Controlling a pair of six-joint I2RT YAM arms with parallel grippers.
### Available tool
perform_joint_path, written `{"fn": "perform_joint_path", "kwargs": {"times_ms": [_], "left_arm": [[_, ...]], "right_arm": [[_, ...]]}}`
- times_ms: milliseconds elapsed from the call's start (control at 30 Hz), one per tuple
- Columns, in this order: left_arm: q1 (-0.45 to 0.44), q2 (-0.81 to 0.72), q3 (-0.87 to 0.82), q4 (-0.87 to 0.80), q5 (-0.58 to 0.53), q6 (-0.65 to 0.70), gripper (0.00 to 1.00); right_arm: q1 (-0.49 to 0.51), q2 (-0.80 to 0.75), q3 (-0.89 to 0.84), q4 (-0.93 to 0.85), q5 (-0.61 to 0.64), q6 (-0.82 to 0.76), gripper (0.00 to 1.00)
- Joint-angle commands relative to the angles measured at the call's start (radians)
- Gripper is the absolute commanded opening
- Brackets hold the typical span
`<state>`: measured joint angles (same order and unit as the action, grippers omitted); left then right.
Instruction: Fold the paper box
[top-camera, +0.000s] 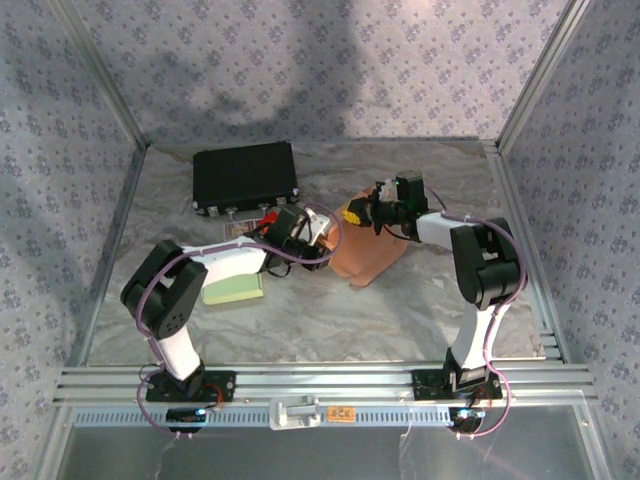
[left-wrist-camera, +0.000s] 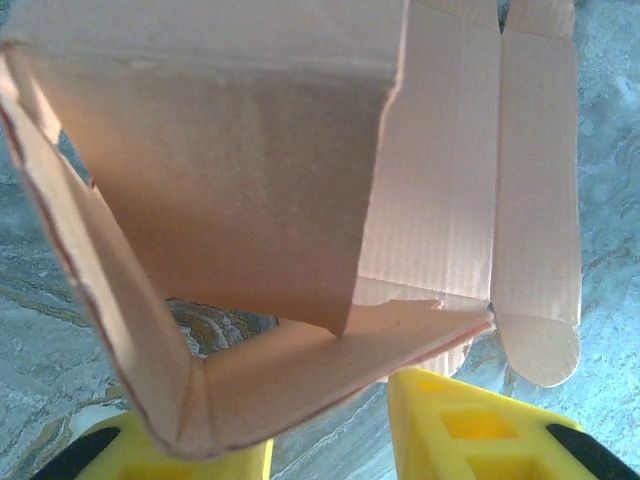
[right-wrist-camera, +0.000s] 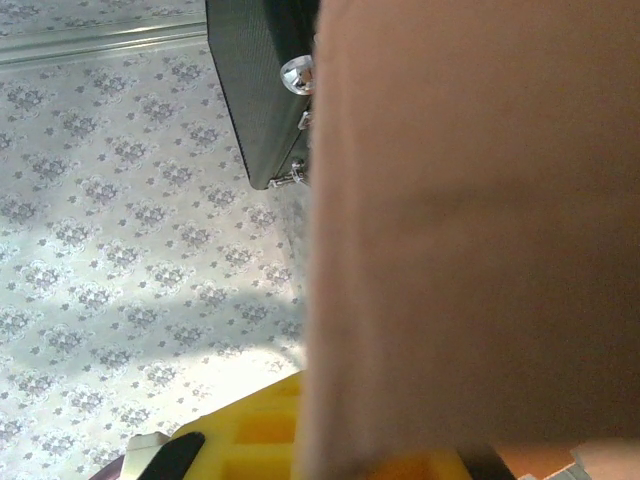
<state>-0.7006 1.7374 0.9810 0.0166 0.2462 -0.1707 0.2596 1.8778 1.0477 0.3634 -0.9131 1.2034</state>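
The tan corrugated paper box (top-camera: 368, 258) sits on the silver marbled table (top-camera: 300, 330) between the two claws, just ahead of the left claw (left-wrist-camera: 330, 440) and just below and in front of the right claw (top-camera: 372, 213). The two arms appear to have closed in from opposite sides so that one can brace the cardboard while the other turns a panel.

In the left wrist view, the left claw's yellow fingers (left-wrist-camera: 470, 430) are partly open. A creased lower corner of the box lies over the left-hand finger, and the gap between the two shows bare table, so it looks like a support from beneath and not a pinch.

A cardboard wall stands close against the right claw's camera, beside one yellow finger (right-wrist-camera: 250, 430). Whether that claw is clamped on the wall cannot be told.

The box is only half formed. One broad panel leans inward, side walls splay outward, and a long narrow flap with a rounded tip (left-wrist-camera: 540, 350) hangs loose beyond the left claw's right-hand finger.

A black rectangular hard case (top-camera: 245, 178) lies beyond the left claw, and a pale green pad (top-camera: 233, 288) lies in front of it.
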Motion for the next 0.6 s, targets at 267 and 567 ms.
{"fn": "perform_joint_path", "kwargs": {"times_ms": [267, 567], "left_arm": [[0.002, 0.039, 0.061, 0.001, -0.003, 0.015, 0.30], [0.001, 0.057, 0.068, 0.024, -0.051, -0.032, 0.26]], "right_arm": [[0.015, 0.034, -0.040, 0.088, 0.014, -0.004, 0.00], [0.040, 0.021, -0.103, 0.178, 0.055, 0.016, 0.00]]}}
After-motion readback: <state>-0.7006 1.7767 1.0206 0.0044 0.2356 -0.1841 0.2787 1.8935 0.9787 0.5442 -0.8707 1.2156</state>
